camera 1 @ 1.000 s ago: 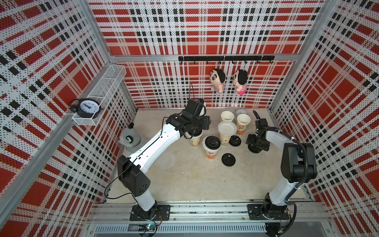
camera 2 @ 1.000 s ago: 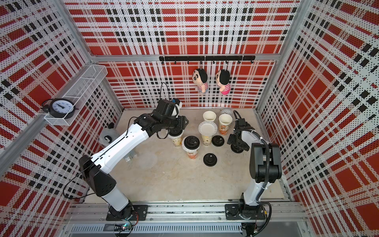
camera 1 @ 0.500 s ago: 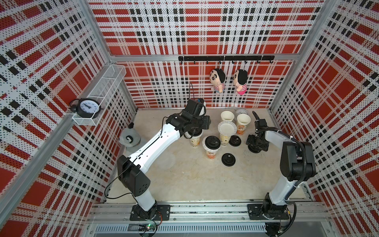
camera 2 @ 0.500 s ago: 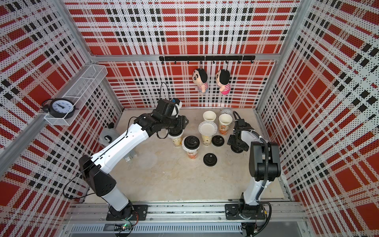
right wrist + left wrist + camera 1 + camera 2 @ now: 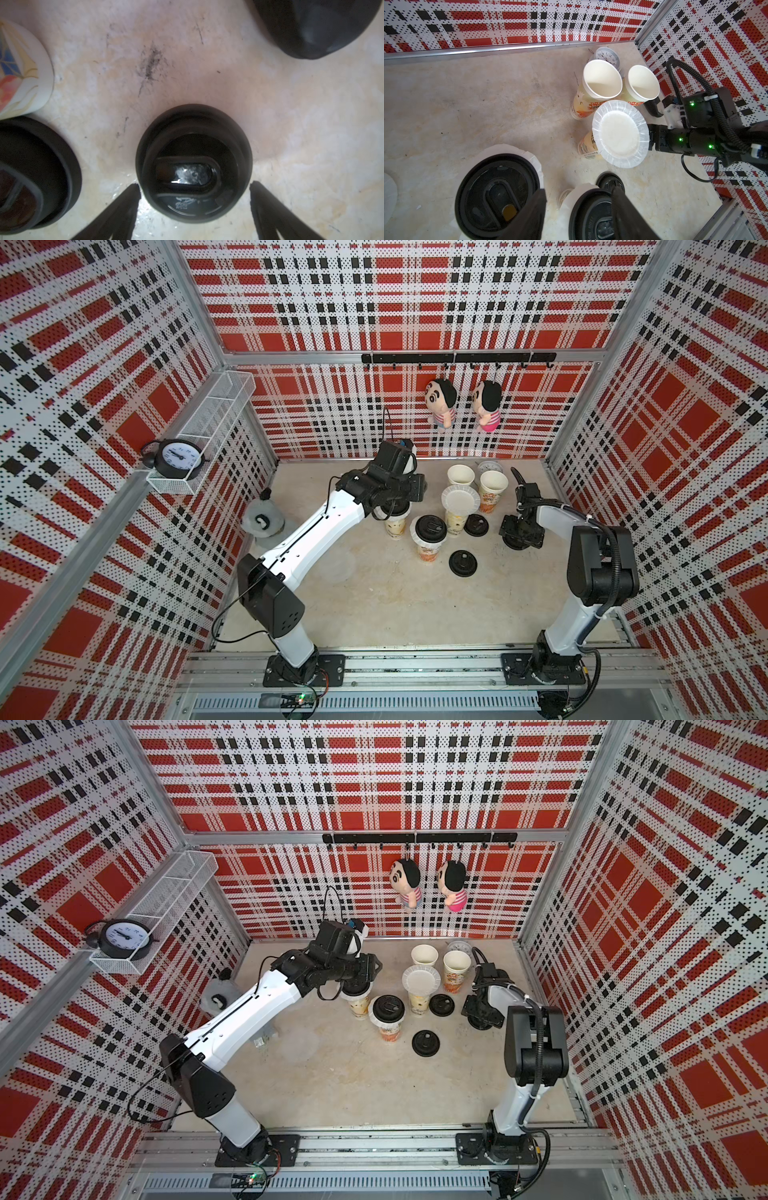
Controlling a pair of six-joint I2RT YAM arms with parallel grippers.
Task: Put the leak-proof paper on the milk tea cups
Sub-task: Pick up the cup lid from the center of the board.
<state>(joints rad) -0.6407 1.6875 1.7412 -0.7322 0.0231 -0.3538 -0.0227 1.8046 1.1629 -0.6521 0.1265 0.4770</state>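
Five milk tea cups stand at the back. Two are uncovered. One wears a round leak-proof paper. One carries a paper under a black lid. My left gripper hangs open over the fifth cup, also lidded over paper. My right gripper is down at the table, open, its fingertips close on either side of a loose black lid.
Two more black lids lie on the table beside the cups. A small white clock stands behind the uncovered cups by the back wall. A grey plush sits at the left wall. A whitish sheet's edge shows on the table.
The right gripper's jaws have narrowed around the loose black lid. The left arm and the cups have not moved.
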